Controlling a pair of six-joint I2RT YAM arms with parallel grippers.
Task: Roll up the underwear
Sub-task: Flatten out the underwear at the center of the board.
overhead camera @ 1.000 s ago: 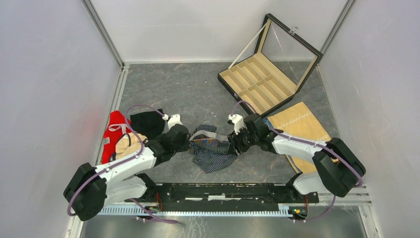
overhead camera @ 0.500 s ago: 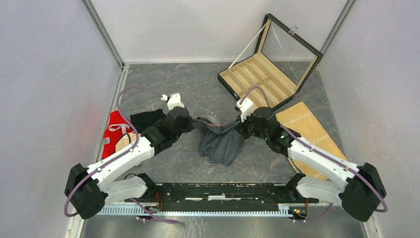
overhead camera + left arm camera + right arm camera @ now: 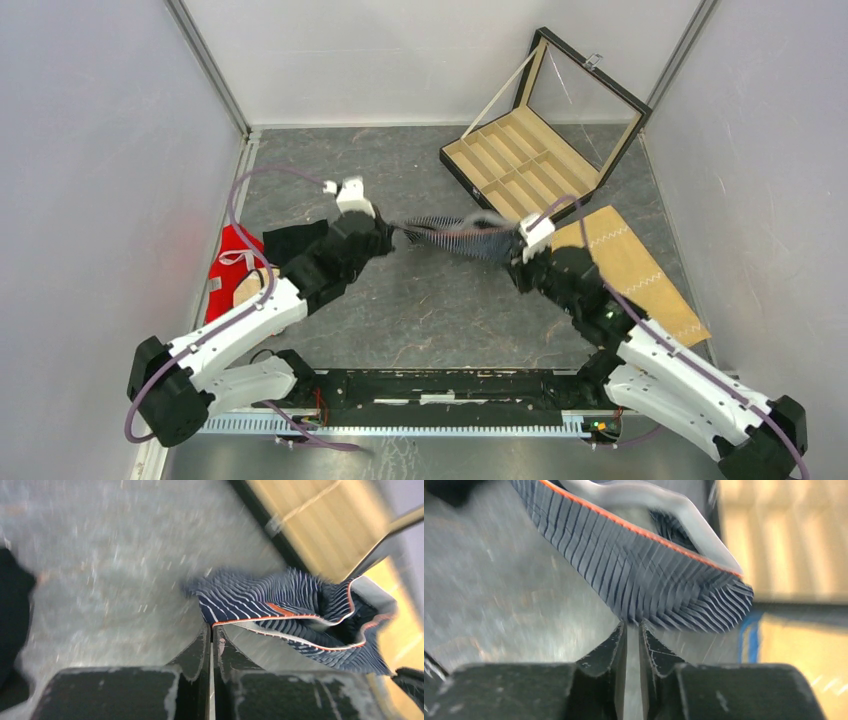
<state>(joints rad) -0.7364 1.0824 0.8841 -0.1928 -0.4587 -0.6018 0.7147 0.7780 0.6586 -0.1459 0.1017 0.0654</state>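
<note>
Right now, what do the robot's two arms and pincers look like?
The left arm and right arm have white shells between bulky black joints, each trailed by a thin purple cable. A small white block sits at each wrist. The left pincer and right pincer are black, with wedge-shaped fingers and pale, scuffed edges.
</note>
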